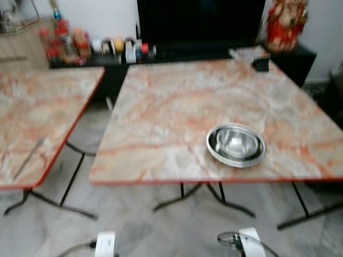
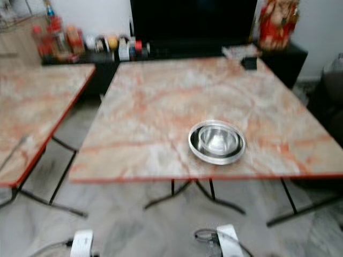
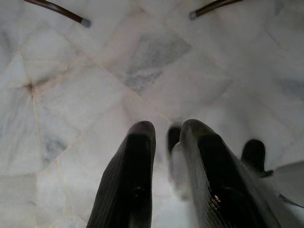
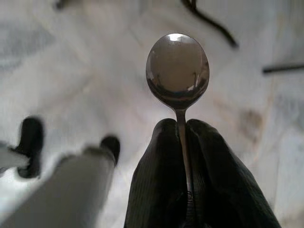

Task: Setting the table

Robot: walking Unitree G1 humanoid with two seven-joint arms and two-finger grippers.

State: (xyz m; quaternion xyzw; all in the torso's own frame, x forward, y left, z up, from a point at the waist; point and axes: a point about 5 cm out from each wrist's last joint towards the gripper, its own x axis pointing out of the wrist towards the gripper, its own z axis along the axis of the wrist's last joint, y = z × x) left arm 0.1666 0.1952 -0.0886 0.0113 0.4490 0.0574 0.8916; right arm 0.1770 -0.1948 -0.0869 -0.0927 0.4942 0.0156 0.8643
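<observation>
Spoon (image 4: 177,66) is sitting pinched by its handle in the right gripper (image 4: 182,130), fingers closed on it, bowl pointing out over the marble floor (image 4: 85,71). Left gripper (image 3: 164,135) is hanging over the floor, fingers nearly together, holding nothing. Steel bowl (image 1: 236,144) is resting near the front edge of the marble tabletop (image 1: 177,107).

Pink-and-cream marbled table (image 1: 177,107) with a red edge, shiny silver bowl (image 1: 236,144) on it, matching marbled second table (image 1: 37,112), pale grey-veined white marble floor (image 3: 85,95), polished silver spoon (image 4: 177,66) between black ribbed fingers (image 4: 156,180), black cabinet (image 1: 292,59), red figurine (image 1: 285,24)
</observation>
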